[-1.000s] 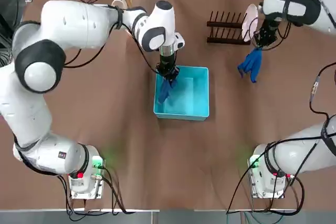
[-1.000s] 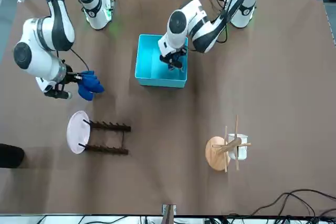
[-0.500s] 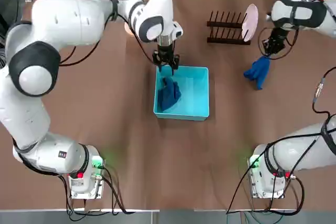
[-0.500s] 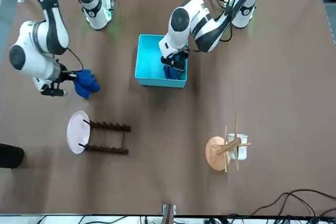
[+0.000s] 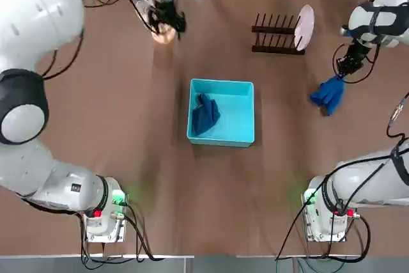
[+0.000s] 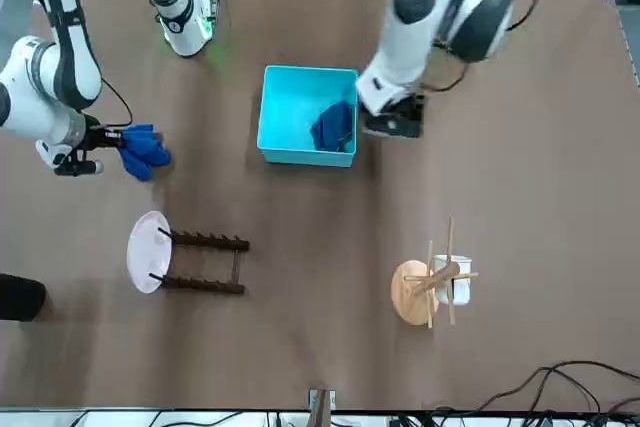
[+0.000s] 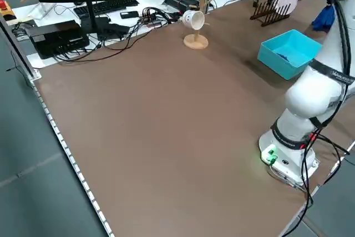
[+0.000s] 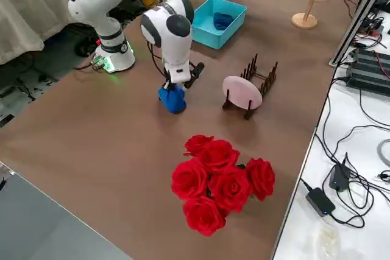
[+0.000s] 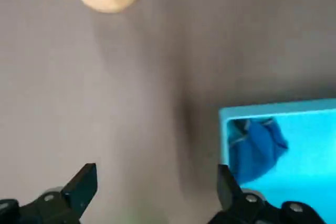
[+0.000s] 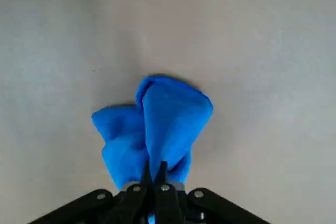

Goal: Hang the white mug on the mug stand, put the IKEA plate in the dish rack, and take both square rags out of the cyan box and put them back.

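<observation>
From my console I see the right gripper [image 10: 154, 174] pinched tight on 1 blue rag [image 5: 328, 94], which hangs bunched from its fingertips at the robot's right side of the table [image 5: 128, 126], well apart from the cyan box [image 5: 246, 110] and near the dish rack [image 5: 275, 33]; in the right side view that rag's [image 8: 172, 98] lower end looks to be at the tabletop, though I cannot tell if it truly touches. The left gripper [image 9: 152, 195] is spread wide with nothing between its fingers [image 9: 84, 182]; I find it raised over the table between the box and the mug stand [image 6: 418, 292], with the box's near wall [image 9: 223, 124] showing in its wrist view. The other rag [image 5: 204, 114] lies crumpled inside the cyan box against the wall on the robot's left. The IKEA plate [image 5: 305, 27] stands on edge in the dish rack, at the end of the rack toward the robot's right. The white mug [image 6: 455, 282] hangs on the mug stand, off on the far left part of the table. In the right side view I also note a bunch of red roses [image 8: 219, 181] near the table's edge on the near side of the rack.
</observation>
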You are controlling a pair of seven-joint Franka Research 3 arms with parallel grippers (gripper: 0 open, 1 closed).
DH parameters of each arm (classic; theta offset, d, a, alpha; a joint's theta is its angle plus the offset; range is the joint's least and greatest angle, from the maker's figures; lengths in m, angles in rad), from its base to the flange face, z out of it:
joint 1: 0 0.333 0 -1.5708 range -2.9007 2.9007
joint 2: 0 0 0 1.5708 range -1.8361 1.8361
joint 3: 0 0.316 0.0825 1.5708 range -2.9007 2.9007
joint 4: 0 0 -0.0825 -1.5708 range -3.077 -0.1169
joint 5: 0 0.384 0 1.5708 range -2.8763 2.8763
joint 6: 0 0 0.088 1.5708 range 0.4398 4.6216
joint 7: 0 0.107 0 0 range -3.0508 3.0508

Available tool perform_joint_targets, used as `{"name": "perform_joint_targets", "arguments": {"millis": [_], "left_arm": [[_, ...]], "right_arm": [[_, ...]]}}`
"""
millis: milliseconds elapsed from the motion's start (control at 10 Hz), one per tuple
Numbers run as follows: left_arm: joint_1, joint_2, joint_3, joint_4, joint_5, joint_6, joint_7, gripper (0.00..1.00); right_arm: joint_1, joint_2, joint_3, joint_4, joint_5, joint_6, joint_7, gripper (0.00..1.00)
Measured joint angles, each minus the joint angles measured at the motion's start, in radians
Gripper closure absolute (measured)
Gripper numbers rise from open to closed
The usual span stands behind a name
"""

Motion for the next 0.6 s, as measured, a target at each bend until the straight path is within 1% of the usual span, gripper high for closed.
{"name": "perform_joint_targets", "arguments": {"millis": [100, 200, 400, 500, 600], "left_arm": [[-0.001, -0.029, 0.063, 0.014, -0.024, -0.015, 0.050, 0.00], [-0.001, -0.061, 0.134, 0.021, -0.060, -0.020, 0.114, 0.00], [0.006, -0.130, 0.261, 0.027, -0.088, -0.023, 0.224, 0.00], [0.021, -0.163, 0.309, 0.035, -0.097, -0.033, 0.285, 0.00], [0.042, -0.189, 0.351, 0.055, -0.105, -0.075, 0.356, 0.00]], "right_arm": [[0.016, 0.019, 0.009, -0.021, 0.006, 0.060, 0.007, 0.97], [0.065, 0.039, 0.015, -0.031, 0.025, 0.101, 0.051, 0.97], [0.221, 0.059, 0.024, -0.031, 0.069, 0.146, 0.236, 0.97], [0.305, 0.061, 0.028, -0.031, 0.083, 0.153, 0.346, 0.97], [0.377, 0.061, 0.029, -0.029, 0.089, 0.156, 0.443, 0.97]]}}
